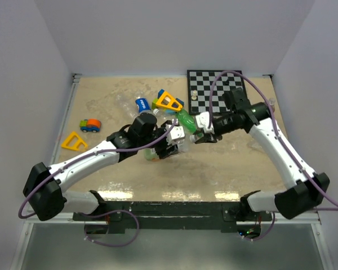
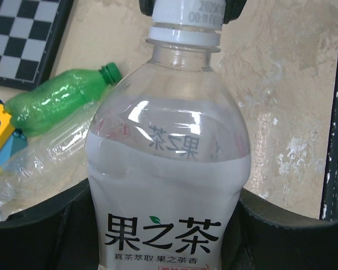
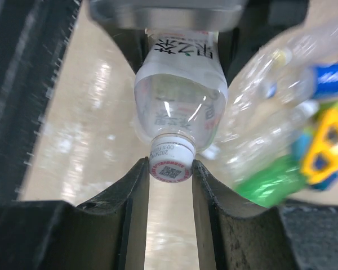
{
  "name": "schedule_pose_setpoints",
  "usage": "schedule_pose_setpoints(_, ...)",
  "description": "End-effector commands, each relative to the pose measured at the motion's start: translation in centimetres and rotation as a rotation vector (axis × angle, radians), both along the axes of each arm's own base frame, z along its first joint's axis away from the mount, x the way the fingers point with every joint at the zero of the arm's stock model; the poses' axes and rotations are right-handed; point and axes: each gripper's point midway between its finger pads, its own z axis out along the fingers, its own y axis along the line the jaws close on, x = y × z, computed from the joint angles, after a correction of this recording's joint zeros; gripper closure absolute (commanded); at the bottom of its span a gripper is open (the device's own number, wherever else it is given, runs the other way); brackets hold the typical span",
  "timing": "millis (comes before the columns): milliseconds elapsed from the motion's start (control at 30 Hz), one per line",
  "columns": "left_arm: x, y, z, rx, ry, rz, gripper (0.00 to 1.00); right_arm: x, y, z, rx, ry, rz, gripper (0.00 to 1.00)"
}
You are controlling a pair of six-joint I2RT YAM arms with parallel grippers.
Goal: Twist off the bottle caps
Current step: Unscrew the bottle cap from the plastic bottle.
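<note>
My left gripper is shut on the body of a clear bottle with a white label and holds it above the table. Its white bottle cap, with a red-ringed code on top, sits between my right gripper's fingers, which press on both its sides. In the left wrist view the cap is at the top edge, on the neck. In the top view my right gripper meets the left one at the table's middle, and the cap is visible there.
A green bottle and a clear bottle lie behind the held one. A blue-labelled bottle and a yellow-orange toy lie nearby. A chessboard is at the back right, a toy car and a yellow triangle at the left.
</note>
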Motion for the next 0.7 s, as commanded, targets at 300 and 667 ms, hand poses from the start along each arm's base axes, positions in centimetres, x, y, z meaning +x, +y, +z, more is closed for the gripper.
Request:
schedule_pose_setpoints(300, -0.9, -0.7, 3.4, -0.095, -0.055, -0.074, 0.95, 0.3, -0.6, 3.0, 0.056, -0.559, 0.186, 1.00)
schedule_pose_setpoints(667, -1.2, -1.2, 3.2, -0.104, -0.037, -0.091, 0.95, -0.6, -1.2, 3.4, 0.110, -0.460, 0.108, 0.53)
